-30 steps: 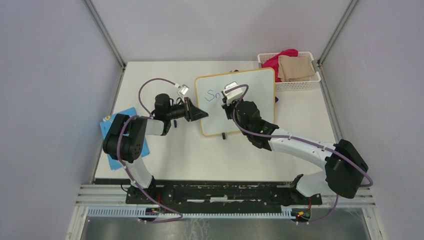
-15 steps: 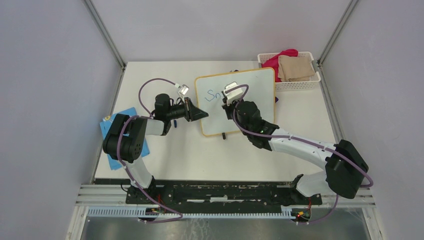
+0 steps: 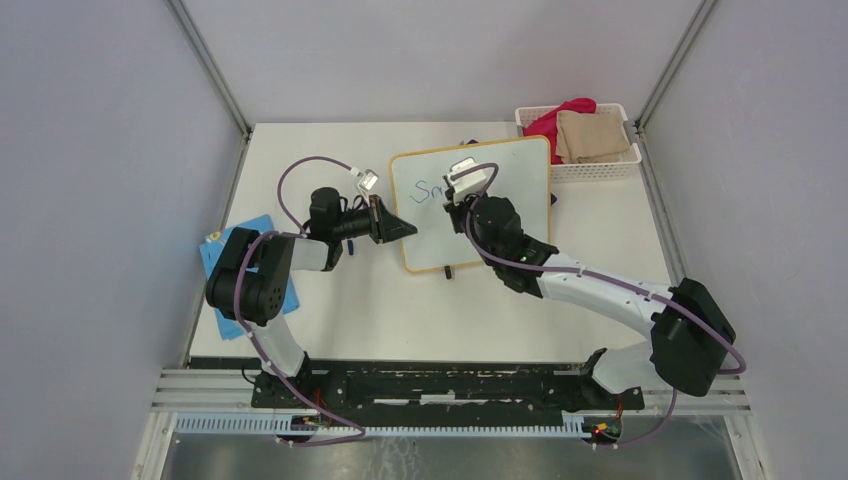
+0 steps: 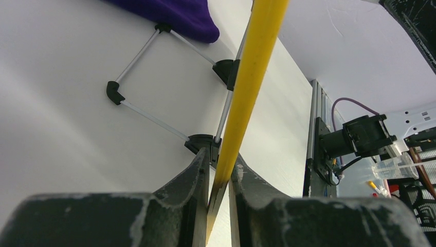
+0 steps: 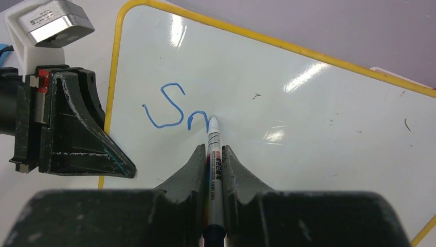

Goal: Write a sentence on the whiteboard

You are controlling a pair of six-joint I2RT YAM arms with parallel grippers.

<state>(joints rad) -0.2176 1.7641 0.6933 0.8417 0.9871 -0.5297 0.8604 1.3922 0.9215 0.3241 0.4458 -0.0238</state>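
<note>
Right claw (image 5: 213, 150): nearly closed, both fingers pinching a marker (image 5: 214, 170) by its barrel, tip pointing away from the wrist.
Marker: white barrel with small print; its tip meets the board just right of the last blue stroke.
Sentence (image 5: 172, 109): blue ink in the board's far left part; a large "S" followed by a small hooked stroke like an "n", nothing more written.
Left claw (image 4: 218, 162): nearly closed, clamped on the board's yellow left edge around its middle, a little nearer the near corner.
Whiteboard (image 3: 515, 200): glossy white, thin yellow-orange frame, rounded corners, a few faint marks; black feet (image 4: 226, 70) joined by thin metal rods show underneath it in the left wrist view. It sits on the far half of the tabletop (image 3: 330, 320), around the middle, turned slightly askew.
Basket (image 3: 600, 170): white, at the far right corner, just beside the board's far right corner, holding red and tan cloths.
Card (image 3: 222, 250): blue, at the left edge.
</note>
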